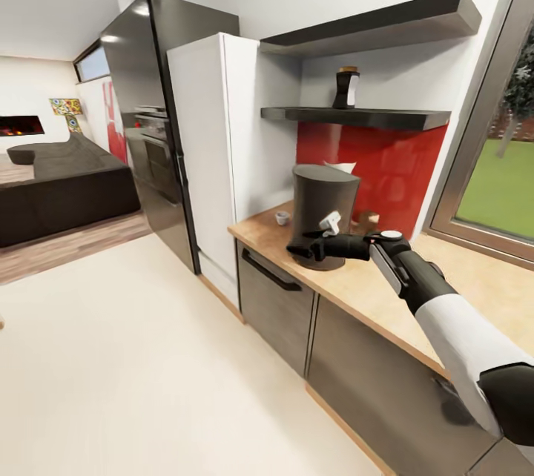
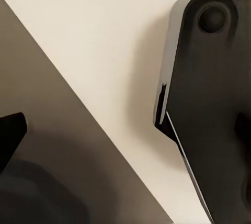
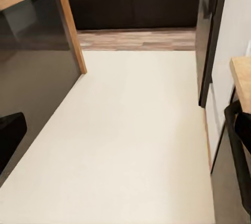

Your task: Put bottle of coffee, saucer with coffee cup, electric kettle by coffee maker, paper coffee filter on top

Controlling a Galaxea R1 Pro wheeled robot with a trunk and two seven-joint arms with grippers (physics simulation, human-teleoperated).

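Observation:
The dark grey coffee maker (image 1: pixel 323 203) stands on the wooden countertop (image 1: pixel 371 285) below the shelves. A white paper coffee filter (image 1: pixel 342 166) peeks up at its far top edge. The dark bottle of coffee (image 1: pixel 345 87) stands on the lower shelf (image 1: pixel 356 117). A small coffee cup (image 1: pixel 282 218) sits on the counter left of the maker. My right gripper (image 1: pixel 300 248) reaches in front of the maker's base; in the right wrist view it (image 3: pixel 125 130) is open with only floor between its fingers. My left gripper (image 2: pixel 125 130) hangs open over the floor.
A tall white cabinet (image 1: pixel 204 157) and a black fridge (image 1: pixel 148 83) stand left of the counter. A window (image 1: pixel 497 187) lies to the right. A dark-fronted island (image 3: pixel 31 62) borders the pale floor (image 3: pixel 130 145). A brown object (image 1: pixel 367 222) lies behind the maker.

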